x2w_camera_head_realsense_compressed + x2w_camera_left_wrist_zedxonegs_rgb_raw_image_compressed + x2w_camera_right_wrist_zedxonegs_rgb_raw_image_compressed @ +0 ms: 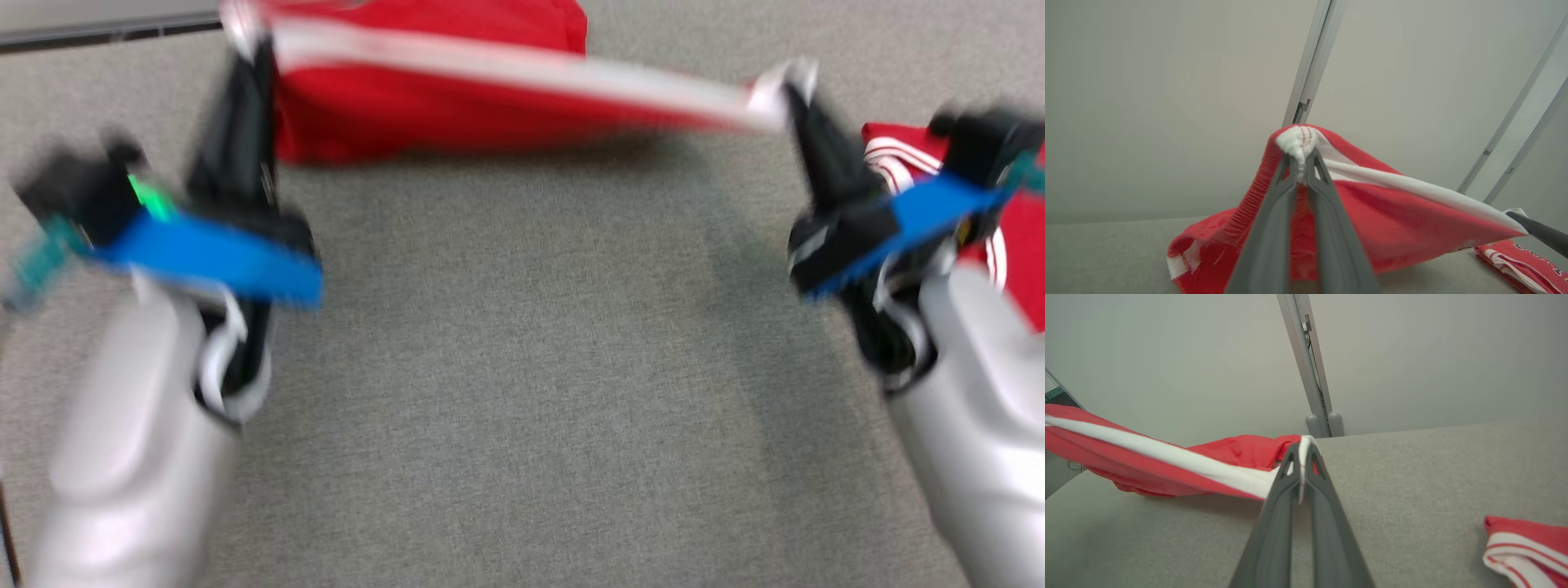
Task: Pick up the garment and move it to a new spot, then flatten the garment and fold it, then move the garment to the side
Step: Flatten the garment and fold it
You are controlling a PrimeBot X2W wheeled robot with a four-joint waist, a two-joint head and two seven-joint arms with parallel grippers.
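A red garment [424, 106] with a white band hangs stretched between both grippers above the grey table. My left gripper [245, 41] is shut on the band's bunched white corner at the upper left; the left wrist view has that corner pinched at the left gripper's tips [1301, 157], with the garment [1392, 228] sagging to the table below. My right gripper [796, 86] is shut on the band's other end at the upper right, also seen in the right wrist view [1302, 451], where the garment [1147, 457] trails off to the left, its far part resting on the table.
A second red-and-white garment [1012, 220] lies at the table's right side [1523, 543], close behind my right wrist. The grey felt table [531, 367] spreads out below both arms. Pale wall panels with metal posts [1306, 367] stand behind the table's far edge.
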